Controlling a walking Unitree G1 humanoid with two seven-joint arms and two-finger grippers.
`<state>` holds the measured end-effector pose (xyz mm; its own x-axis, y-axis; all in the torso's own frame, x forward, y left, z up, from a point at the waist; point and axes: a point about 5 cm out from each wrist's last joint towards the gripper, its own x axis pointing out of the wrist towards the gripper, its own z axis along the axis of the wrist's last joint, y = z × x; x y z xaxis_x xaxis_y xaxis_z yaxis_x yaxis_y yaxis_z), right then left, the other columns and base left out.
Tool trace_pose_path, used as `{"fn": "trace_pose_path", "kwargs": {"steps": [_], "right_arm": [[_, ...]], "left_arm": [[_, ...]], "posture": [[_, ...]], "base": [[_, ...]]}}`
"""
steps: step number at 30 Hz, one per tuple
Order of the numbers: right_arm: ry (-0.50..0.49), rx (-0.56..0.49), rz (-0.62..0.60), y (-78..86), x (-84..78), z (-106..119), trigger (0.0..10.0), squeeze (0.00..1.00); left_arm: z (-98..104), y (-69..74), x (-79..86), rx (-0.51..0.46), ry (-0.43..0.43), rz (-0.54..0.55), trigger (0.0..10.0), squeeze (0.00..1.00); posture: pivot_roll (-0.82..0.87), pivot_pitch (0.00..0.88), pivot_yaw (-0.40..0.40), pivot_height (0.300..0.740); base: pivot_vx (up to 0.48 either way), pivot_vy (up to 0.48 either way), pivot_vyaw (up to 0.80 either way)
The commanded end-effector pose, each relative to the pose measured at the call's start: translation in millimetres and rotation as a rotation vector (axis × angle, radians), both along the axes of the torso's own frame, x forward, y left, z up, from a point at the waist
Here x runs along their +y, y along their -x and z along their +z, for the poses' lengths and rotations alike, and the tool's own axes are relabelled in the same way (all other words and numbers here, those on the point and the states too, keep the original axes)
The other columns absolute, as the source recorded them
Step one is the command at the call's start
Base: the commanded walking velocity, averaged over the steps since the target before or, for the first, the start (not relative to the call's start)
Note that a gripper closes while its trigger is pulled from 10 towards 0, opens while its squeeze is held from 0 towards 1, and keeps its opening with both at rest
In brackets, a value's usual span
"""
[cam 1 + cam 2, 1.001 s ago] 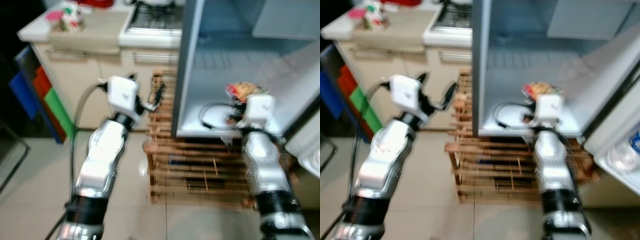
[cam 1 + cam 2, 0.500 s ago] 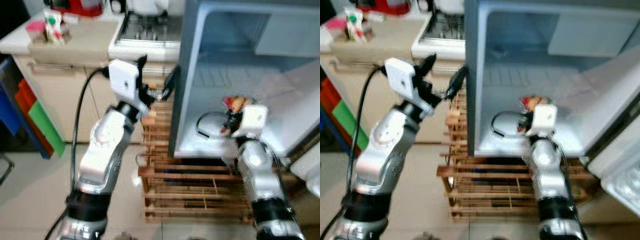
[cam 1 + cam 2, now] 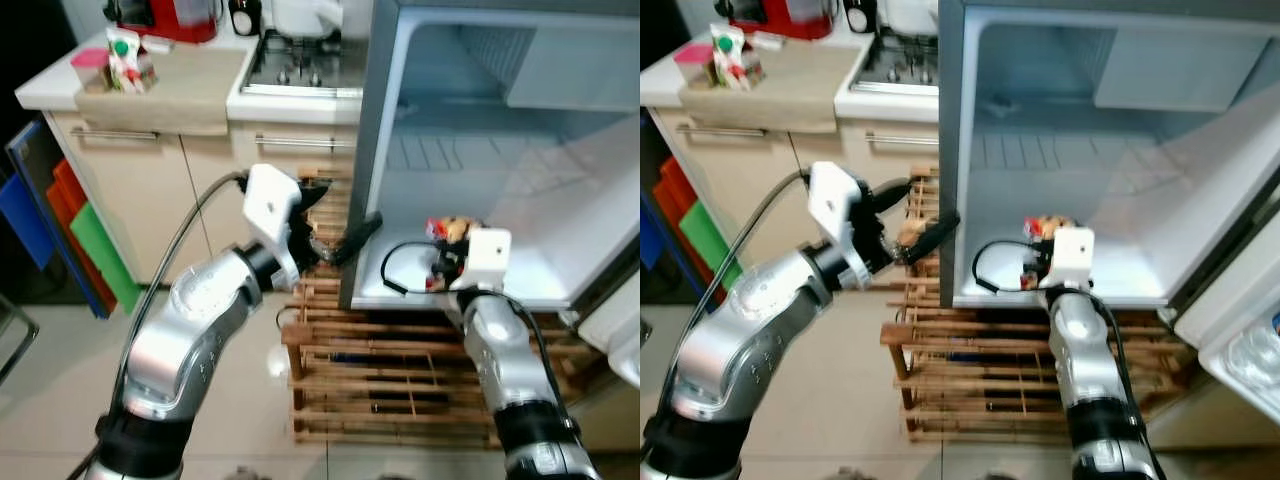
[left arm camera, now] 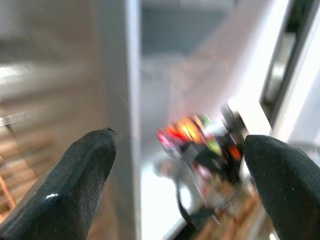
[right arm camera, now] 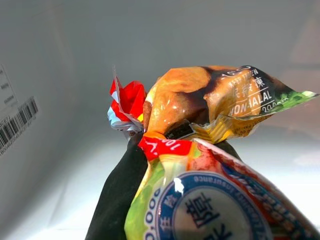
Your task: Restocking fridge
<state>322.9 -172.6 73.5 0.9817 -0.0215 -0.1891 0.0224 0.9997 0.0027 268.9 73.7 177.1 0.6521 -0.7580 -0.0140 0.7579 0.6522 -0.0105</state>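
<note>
**Snack bag held inside the open fridge compartment**

In the right wrist view, the snack bag (image 5: 210, 165) was seen from very close: a crinkled, glossy packet with orange, red and green print, a blue and white round label, and a red twisted end. One black finger (image 5: 117, 200) was pressed along its underside, so the right gripper (image 3: 447, 262) was closed on the bag. A barcode sticker (image 5: 17, 120) on the inner wall was shown there too.

From the head views, the bag was seen only as a small coloured bundle, placed low over the white floor of the fridge (image 3: 520, 170) compartment, near its front edge and towards its left wall. A black cable (image 3: 395, 270) was looped beside it.

The left gripper (image 3: 340, 235) was held outside the cabinet, just beside the left front edge, with its fingers spread wide and nothing between them. In the left wrist view, this grey edge was seen between the two fingertips (image 4: 82, 170).

Much free room was left inside the compartment behind and to the right of the bag. A wooden rack (image 3: 400, 370) stood under the fridge, and a kitchen counter (image 3: 170, 80) was to the left.
</note>
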Motion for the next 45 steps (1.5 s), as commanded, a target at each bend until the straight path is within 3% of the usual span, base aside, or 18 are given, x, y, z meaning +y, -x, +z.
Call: {"fn": "trace_pose_path", "kwargs": {"steps": [1,2,4,6,12,24,25,26,30,40,45], "right_arm": [[0.016,-0.068,0.011,-11.8,5.0,14,10.0,0.0],[0.016,-0.068,0.011,-11.8,5.0,14,10.0,0.0],[0.043,-0.104,0.023,-22.9,13.8,24,10.0,0.0],[0.048,-0.118,0.019,-24.2,16.6,27,10.0,0.0],[0.01,-0.149,-0.004,-32.5,24.9,33,10.0,0.0],[-0.112,-0.14,-0.007,-42.3,38.0,34,10.0,0.0],[-0.138,-0.137,0.024,-43.5,41.7,35,10.0,0.8],[-0.147,-0.138,0.065,-44.5,47.3,36,10.0,1.0],[-0.144,-0.146,0.148,-49.2,57.7,42,10.0,1.0],[-0.083,-0.18,0.139,-54.0,57.3,51,10.0,1.0],[-0.141,-0.142,0.114,-54.3,59.3,46,10.0,1.0]], "left_arm": [[-13,2.6,-2.5,-0.01,-0.101,-0.038,10.0,0.0],[-13,2.6,-2.5,-0.01,-0.101,-0.038,10.0,0.0],[-28,9.7,2.1,-0.027,-0.236,-0.08,10.0,0.0],[-27,13.6,5.3,-0.028,-0.249,-0.081,10.0,0.0],[-13,22.2,11.5,-0.026,-0.19,-0.052,10.0,0.0],[-6,42.8,13.3,-0.012,-0.164,-0.067,10.0,0.0],[-6,43.7,13.5,-0.007,-0.163,-0.066,10.0,0.0],[-5,44.7,13.9,-0.005,-0.147,-0.062,10.0,0.0],[0,48.1,13.7,0.004,-0.118,-0.058,10.0,0.0],[1,43.5,13.5,0.0,-0.114,-0.042,10.0,0.0],[3,38.3,14.6,-0.009,-0.114,-0.043,10.0,0.0]], "posture": [[0.03,0.024,-0.012,0.74],[0.03,0.024,-0.012,0.74],[0.04,0.051,0.001,0.74],[0.05,0.067,0.009,0.74],[0.1,0.111,0.038,0.74],[0.14,0.16,0.077,0.74],[0.14,0.162,0.078,0.74],[0.14,0.165,0.08,0.74],[0.15,0.169,0.081,0.74],[0.14,0.152,0.075,0.74],[0.13,0.141,0.093,0.74]], "base": [[0.0,0.0,0.0],[0.0,0.0,0.0],[0.0,0.0,0.0],[0.0,0.0,0.0],[0.0,0.0,0.0],[0.0,0.0,0.0],[0.0,0.0,0.0],[0.0,0.0,0.0],[0.0,0.0,0.0],[0.0,0.0,0.0],[0.0,0.0,0.0]]}}
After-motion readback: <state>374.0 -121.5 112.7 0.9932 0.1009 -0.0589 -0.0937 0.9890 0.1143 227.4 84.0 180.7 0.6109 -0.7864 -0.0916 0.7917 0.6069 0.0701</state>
